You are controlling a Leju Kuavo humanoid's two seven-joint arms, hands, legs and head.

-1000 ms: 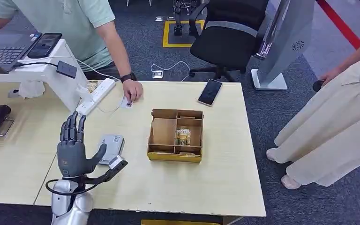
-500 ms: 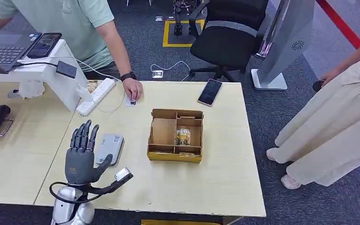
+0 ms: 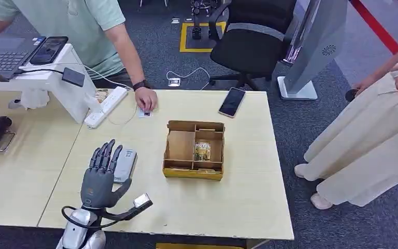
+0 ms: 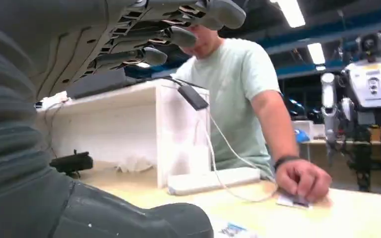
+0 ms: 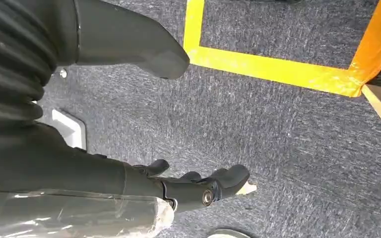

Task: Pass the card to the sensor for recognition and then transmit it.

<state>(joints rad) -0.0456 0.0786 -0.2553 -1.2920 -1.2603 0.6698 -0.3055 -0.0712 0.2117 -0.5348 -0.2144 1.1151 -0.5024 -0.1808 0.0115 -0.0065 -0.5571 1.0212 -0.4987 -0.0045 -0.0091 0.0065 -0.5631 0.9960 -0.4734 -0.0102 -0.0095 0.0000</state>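
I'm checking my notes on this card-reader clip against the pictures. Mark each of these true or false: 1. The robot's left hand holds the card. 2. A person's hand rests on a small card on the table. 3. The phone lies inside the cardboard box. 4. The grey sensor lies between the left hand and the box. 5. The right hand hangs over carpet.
1. False: the left hand is open and holds nothing.
2. True: the person's hand covers the card near the power strip.
3. False: the phone lies on the table beyond the cardboard box.
4. True: the sensor sits just beside the fingers.
5. True: the right hand hangs above grey carpet with yellow tape.
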